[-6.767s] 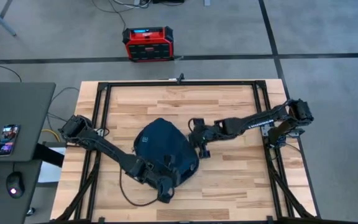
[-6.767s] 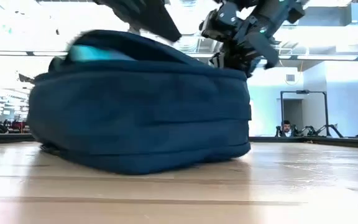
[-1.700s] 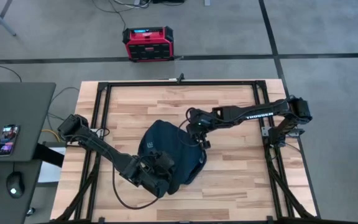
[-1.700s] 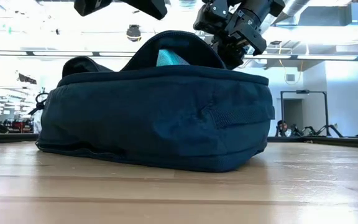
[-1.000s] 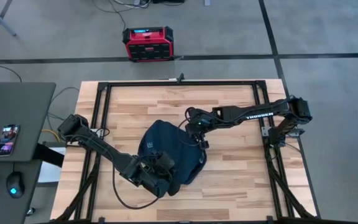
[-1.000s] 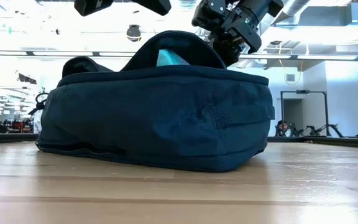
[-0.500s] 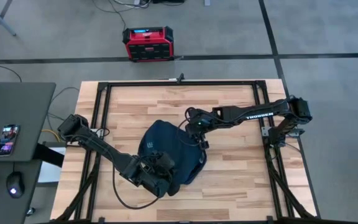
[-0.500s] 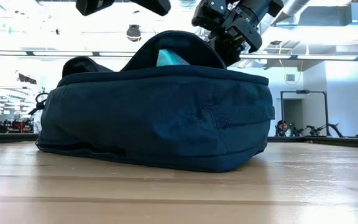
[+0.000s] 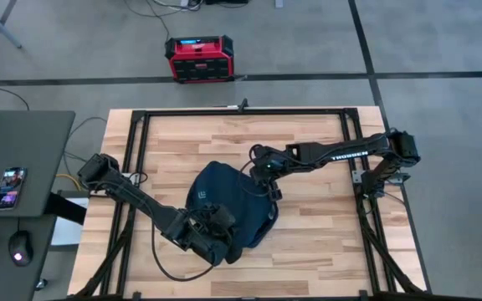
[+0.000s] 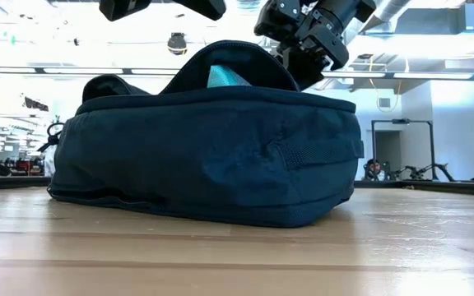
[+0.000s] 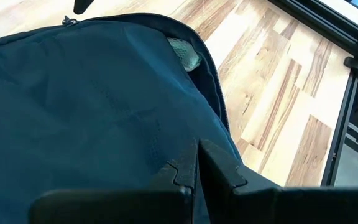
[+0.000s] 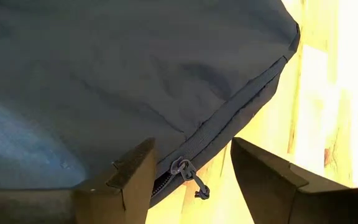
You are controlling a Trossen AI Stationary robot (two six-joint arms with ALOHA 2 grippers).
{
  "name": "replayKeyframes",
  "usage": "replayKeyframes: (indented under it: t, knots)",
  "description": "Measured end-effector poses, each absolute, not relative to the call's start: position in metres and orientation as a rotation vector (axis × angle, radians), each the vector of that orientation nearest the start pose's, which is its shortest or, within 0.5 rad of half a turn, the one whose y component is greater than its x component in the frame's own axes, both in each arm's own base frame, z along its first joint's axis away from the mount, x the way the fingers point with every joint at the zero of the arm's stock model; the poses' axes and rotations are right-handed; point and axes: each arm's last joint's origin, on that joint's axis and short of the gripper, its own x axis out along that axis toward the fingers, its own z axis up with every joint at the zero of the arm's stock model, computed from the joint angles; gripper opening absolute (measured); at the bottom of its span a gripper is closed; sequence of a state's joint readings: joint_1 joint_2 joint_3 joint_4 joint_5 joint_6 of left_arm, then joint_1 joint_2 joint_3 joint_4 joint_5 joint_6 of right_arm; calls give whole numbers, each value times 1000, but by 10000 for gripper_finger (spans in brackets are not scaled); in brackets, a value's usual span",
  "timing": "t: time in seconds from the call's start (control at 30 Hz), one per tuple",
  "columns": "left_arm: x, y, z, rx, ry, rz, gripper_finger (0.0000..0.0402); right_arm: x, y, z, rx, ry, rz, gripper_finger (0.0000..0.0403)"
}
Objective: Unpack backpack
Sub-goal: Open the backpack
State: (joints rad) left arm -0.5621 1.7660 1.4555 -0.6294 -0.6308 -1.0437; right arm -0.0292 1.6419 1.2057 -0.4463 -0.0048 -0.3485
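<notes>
One word, "TROSSEN", marks the right arm (image 9: 341,155) above the backpack (image 9: 228,201).

Wooden plank table (image 9: 308,242) in a black metal frame (image 9: 241,111), on grey floor (image 9: 442,42) crossed by dark lines. Red-black box (image 9: 197,58) on the floor beyond the table's far edge. Grey desk (image 9: 23,159) beside the table, carrying a phone (image 9: 11,187) and a mouse (image 9: 19,248). Past the table: bright white hall, ceiling lights (image 10: 179,41), dark stand (image 10: 401,148), seated person (image 10: 374,169).
</notes>
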Motion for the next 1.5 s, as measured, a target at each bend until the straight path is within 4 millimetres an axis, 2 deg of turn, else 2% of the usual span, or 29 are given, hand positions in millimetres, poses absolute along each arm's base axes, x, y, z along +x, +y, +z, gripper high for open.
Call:
replayKeyframes:
  t: [0.97, 1.27, 1.5]
  knots:
    - [328, -186, 271, -461, 642, 440, 0, 348, -10, 244, -313, 863, 129, 194]
    - [328, -186, 271, -455, 643, 438, 0, 350, -10, 245, -370, 837, 150, 188]
    - [328, -186, 271, -454, 643, 438, 0, 350, -15, 246, -371, 838, 139, 181]
